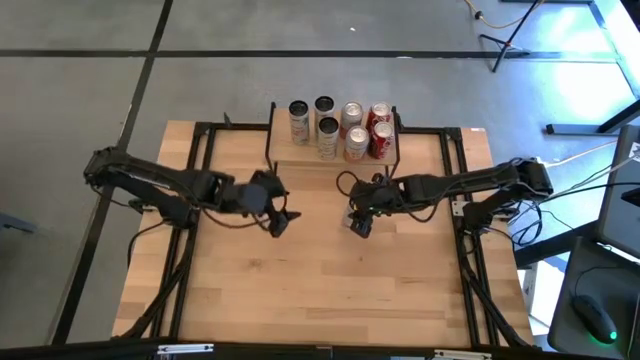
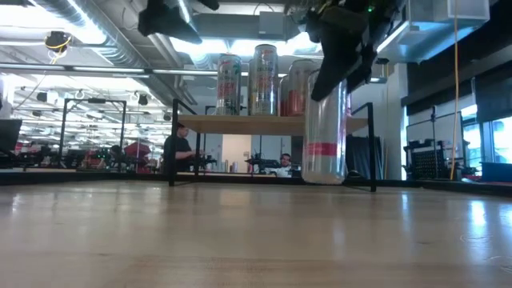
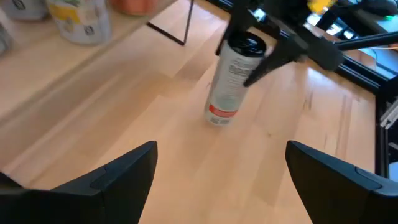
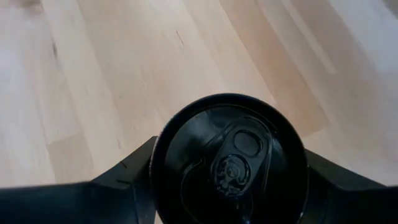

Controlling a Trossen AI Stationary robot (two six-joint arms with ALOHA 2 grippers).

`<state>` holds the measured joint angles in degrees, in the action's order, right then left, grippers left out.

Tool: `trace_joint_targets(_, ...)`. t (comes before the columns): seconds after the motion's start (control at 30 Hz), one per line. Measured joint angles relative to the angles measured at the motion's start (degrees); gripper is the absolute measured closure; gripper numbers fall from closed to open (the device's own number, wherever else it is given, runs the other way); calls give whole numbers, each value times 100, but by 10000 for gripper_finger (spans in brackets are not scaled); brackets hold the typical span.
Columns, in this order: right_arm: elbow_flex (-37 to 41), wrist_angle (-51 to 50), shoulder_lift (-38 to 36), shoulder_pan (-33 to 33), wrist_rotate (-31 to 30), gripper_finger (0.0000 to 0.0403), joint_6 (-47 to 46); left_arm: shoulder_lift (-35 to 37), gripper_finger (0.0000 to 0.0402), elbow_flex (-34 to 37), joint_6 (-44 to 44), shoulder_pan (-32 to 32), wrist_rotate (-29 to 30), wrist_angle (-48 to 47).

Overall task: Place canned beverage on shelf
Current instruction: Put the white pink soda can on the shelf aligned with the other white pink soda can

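A tall silver can with a black top and a red band near its base (image 2: 324, 132) is held up off the table in front of the shelf; it also shows in the left wrist view (image 3: 231, 78). My right gripper (image 1: 360, 218) is shut on it from above. The shelf (image 1: 290, 157), a low riser with a wooden top and thin black legs, stands at the table's far middle and bears several cans (image 1: 340, 125). My left gripper (image 1: 277, 218) hangs open and empty to the left of the held can, above the table. My right gripper pinches the can's top end, just below the black lid's rim (image 4: 163, 155), between its two fingers, one on each side. The fingers (image 3: 267, 59) come from above, pointing down. The can hangs upright; its base (image 3: 217, 119) is clear of the table.
Silver and red cans fill most of the shelf's top (image 2: 240, 124). Black frame rails (image 1: 200, 180) run along both sides of the table. Bare tabletop (image 1: 320, 290) lies toward the near edge. People (image 2: 178, 148) show in the room beyond the table.
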<state>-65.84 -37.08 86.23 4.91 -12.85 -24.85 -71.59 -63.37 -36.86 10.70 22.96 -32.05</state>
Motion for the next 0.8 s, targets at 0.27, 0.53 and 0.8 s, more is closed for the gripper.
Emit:
trace_joint_targets(0.27, 0, -35, 356, -4, -358, 164, -748, -489, 60, 11, -543, 1078, 1144, 157)
trace_joint_targets(0.53, -15, 76, 466, 0, -536, 163, -1116, -950, 60, 11, -953, 1414, 1311, 380)
trace_joint_targets(0.8, -4, 247, 477, -4, -454, 79, -1085, -984, 60, 11, -778, 1373, 1237, 653)
